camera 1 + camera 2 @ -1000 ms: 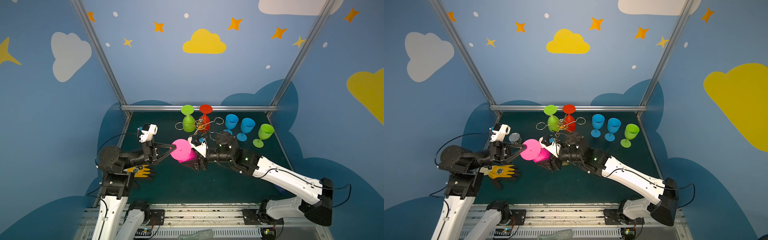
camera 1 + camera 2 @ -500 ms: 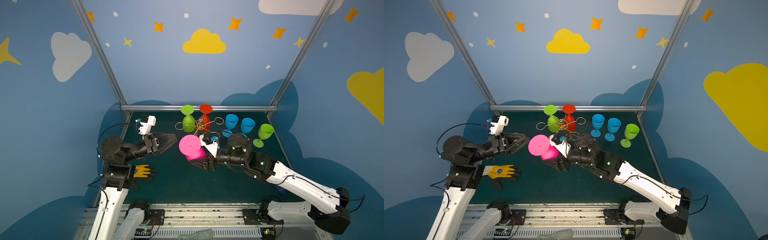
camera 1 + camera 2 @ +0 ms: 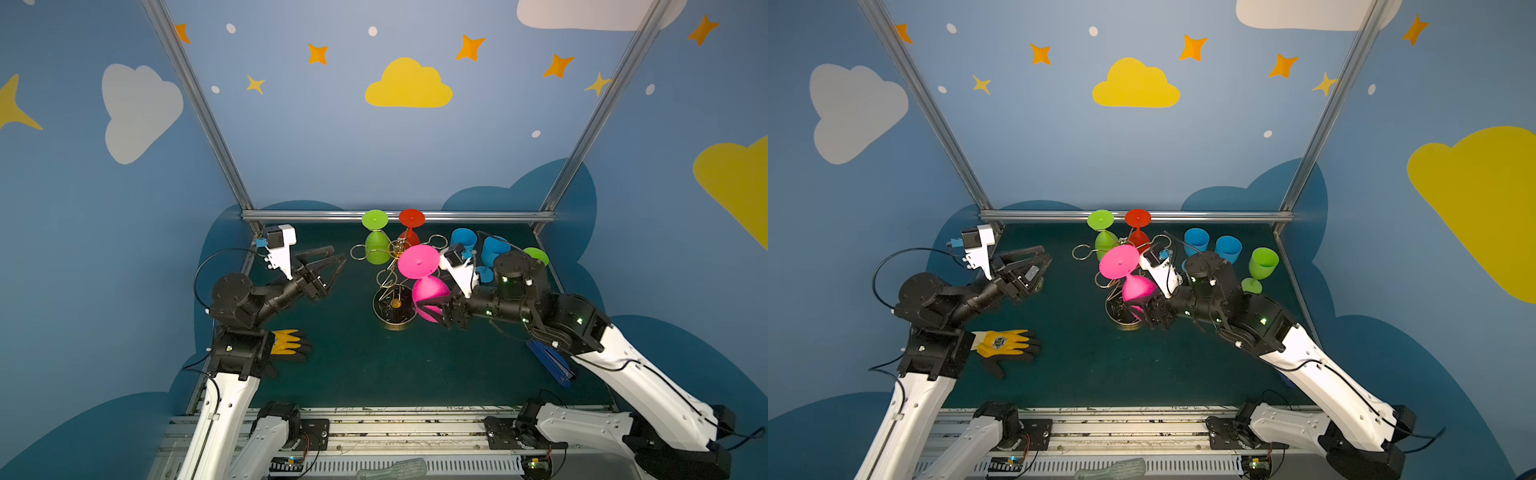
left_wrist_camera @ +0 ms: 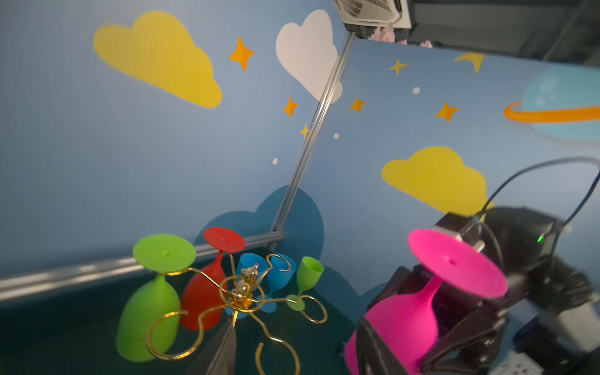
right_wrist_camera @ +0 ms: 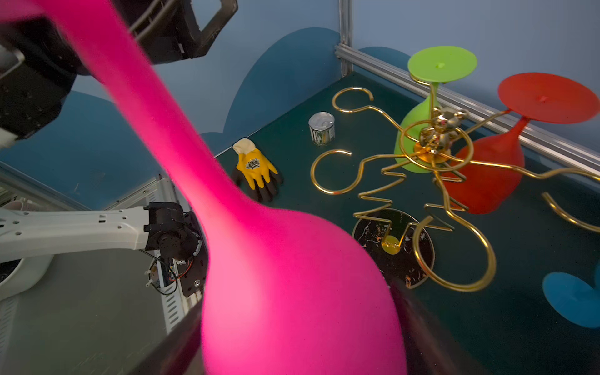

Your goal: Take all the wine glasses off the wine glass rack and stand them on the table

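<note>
- Both top views: right jaws clamp the bowl of a pink plastic wine glass (image 3: 430,296) (image 3: 1137,289) and stand wide around it. The glass is upside down, foot up, tilted, in the air.
- The pink glass is off the thin gold wire wine glass rack (image 3: 391,309) (image 3: 1118,312), just beside its round dark base on the right arm's side.
- Left jaws are partly open and hold nothing. They are raised over the dark green worktop (image 3: 374,374), well apart from the rack.
- 2 glasses hang foot-up on the rack: a green plastic wine glass (image 3: 376,250) and a red plastic wine glass (image 3: 409,237).
- 2 blue plastic wine glasses (image 3: 1196,241) and 1 upright lime goblet (image 3: 1262,264) stand at back right. A yellow-and-black work glove (image 3: 1005,343) lies by the left arm's base.
- Left wrist view: the pink glass (image 4: 406,319) is gripped at the bowl by black jaws, apart from the rack (image 4: 242,293). The green and red glasses hang on 2 loops.
- Right wrist view: the pink bowl (image 5: 292,276) fills the foreground. The rack (image 5: 433,143) sits beyond it, not touching. A small metal can (image 5: 321,128) stands upright near the glove (image 5: 255,165).
</note>
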Motion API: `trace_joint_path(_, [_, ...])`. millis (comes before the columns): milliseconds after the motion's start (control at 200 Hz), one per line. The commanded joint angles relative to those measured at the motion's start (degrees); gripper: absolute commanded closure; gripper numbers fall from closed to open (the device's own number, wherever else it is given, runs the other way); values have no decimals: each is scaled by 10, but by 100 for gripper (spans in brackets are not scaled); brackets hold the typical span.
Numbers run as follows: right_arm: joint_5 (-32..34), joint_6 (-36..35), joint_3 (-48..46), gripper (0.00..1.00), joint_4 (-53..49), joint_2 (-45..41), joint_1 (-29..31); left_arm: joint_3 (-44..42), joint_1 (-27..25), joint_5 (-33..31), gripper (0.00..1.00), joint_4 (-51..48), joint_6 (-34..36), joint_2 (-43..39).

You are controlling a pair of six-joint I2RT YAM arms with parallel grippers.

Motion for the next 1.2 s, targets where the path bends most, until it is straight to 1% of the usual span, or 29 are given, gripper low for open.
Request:
trace_joint_path(0, [10,10,35,62,-78,10,-7,-13,-23,-17,44,111,227,19])
trace_joint_path(95, [9,13,62,62,-103,27,-13,18,-45,7,44,81,308,45])
trace_joint_path(175, [8,13,76,62,-112,40,-16,33,-62,25,45,82,356,67])
trace_joint_path(300, [-12,21,95,63,-108,64,-21,43,-93,34,45,97,402,94])
trace_joint_path(471, [-38,23,122,65,-94,98,-21,55,-127,44,45,83,449,118])
trace_joint_path(766, [-80,32,139,67,-80,145,-21,67,-148,35,45,85,466,136])
trace_joint_path(981, [-97,42,137,68,-73,160,-20,68,-159,23,48,83,476,136])
trace_joint_path(1046, [-100,45,135,68,-70,161,-20,69,-161,21,52,80,481,137])
trace_joint_path(1192, [-99,52,131,66,-68,163,-20,70,-164,20,65,72,483,137])
